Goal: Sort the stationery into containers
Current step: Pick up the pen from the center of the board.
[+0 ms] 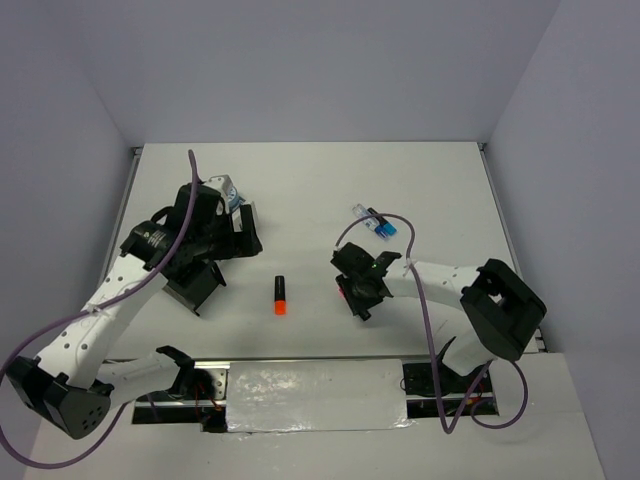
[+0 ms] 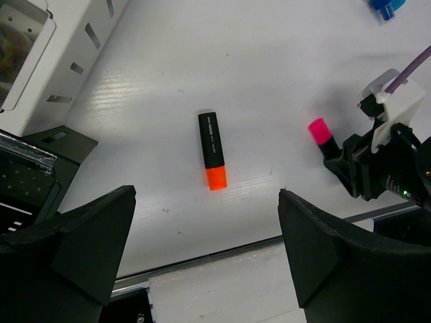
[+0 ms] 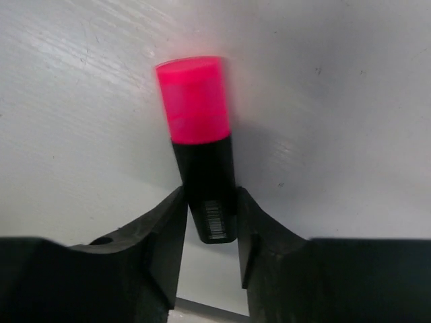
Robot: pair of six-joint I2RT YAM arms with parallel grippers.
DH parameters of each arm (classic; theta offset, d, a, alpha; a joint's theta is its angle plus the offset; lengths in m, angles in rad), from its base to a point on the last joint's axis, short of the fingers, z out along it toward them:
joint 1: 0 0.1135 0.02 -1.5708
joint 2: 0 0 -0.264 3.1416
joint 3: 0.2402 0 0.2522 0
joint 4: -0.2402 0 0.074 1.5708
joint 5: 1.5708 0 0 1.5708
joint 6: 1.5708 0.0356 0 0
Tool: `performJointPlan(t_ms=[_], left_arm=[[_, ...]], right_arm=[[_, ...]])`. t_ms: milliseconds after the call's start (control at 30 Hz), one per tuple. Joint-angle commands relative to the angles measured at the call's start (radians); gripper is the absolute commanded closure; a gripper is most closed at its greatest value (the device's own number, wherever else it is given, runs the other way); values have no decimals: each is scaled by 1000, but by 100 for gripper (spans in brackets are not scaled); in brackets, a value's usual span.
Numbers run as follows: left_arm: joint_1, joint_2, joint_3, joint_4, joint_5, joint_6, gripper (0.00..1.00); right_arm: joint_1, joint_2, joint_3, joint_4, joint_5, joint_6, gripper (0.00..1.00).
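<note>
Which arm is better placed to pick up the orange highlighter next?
Left. The left gripper is open and empty, with the orange highlighter lying just ahead of it; the right gripper is closed on the pink highlighter.

— What is underneath it all?

— A white table (image 1: 320,190), matte. Up close it shows faint streaks and a few tiny dark specks.

— And around it?

— Plain pale grey-lilac walls: a back wall (image 1: 300,70) at the far edge, a left wall (image 1: 50,150) and a right wall (image 1: 580,120) along the sides.

— Anything at the near edge?

— A thin dark rail (image 1: 300,360) runs along it. Just beyond the rail lies a glossy white sheet (image 1: 315,395), wrinkled and catching the light.
</note>
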Motion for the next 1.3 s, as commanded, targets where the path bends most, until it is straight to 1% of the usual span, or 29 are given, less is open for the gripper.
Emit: performJointPlan(t_ms=[0, 33, 67, 100, 200, 233, 267, 300, 333, 400, 433, 500, 533, 567, 667, 833, 867, 1133, 1200, 1267], left_arm=[[0, -19, -15, 28, 16, -17, 1], [0, -22, -15, 28, 14, -17, 1], [0, -27, -16, 25, 11, -17, 1], [0, -30, -16, 23, 5, -17, 1], [0, -39, -24, 38, 34, -20, 1], [0, -45, -36, 78, 49, -26, 1], [0, -50, -42, 106, 81, -34, 1], [0, -66, -48, 139, 148, -58, 1], [0, -77, -67, 214, 181, -78, 1], [0, -97, -80, 297, 255, -155, 1], [0, -102, -91, 372, 273, -181, 1], [-2, -105, -99, 438, 311, -260, 1], [-2, -103, -99, 495, 322, -282, 1], [-3, -99, -96, 515, 326, -302, 1], [-5, -87, -81, 549, 319, -374, 1], [-16, -47, -44, 545, 344, -405, 2], [-19, -33, -39, 548, 352, -408, 3], [-55, 7, -64, 577, 388, -416, 8], [-62, 7, -74, 593, 390, -420, 8], [-63, 6, -77, 609, 401, -425, 11]], right_arm=[[19, 63, -22, 81, -29, 10, 63], [24, 64, -24, 86, -34, 17, 80], [28, 67, -22, 89, -38, 22, 93], [45, 55, -21, 95, -35, 34, 100], [50, 17, -8, 100, -46, 45, 100], [50, -3, 14, 89, -49, 50, 100], [48, -26, 25, 88, -63, 47, 100], [50, -79, 38, 89, -75, 45, 100], [48, -107, 68, 91, -92, 48, 100], [50, -179, 94, 98, -127, 56, 100], [50, -201, 120, 107, -138, 68, 100], [51, -264, 139, 135, -178, 74, 100], [51, -281, 159, 141, -184, 85, 100], [59, -296, 168, 150, -201, 86, 100], [77, -357, 205, 181, -195, 94, 100], [94, -419, 260, 215, -181, 108, 100], [96, -424, 266, 215, -175, 109, 100], [107, -401, 344, 187, -150, 86, 100], [107, -375, 369, 160, -146, 77, 100], [110, -359, 380, 149, -132, 74, 100]])
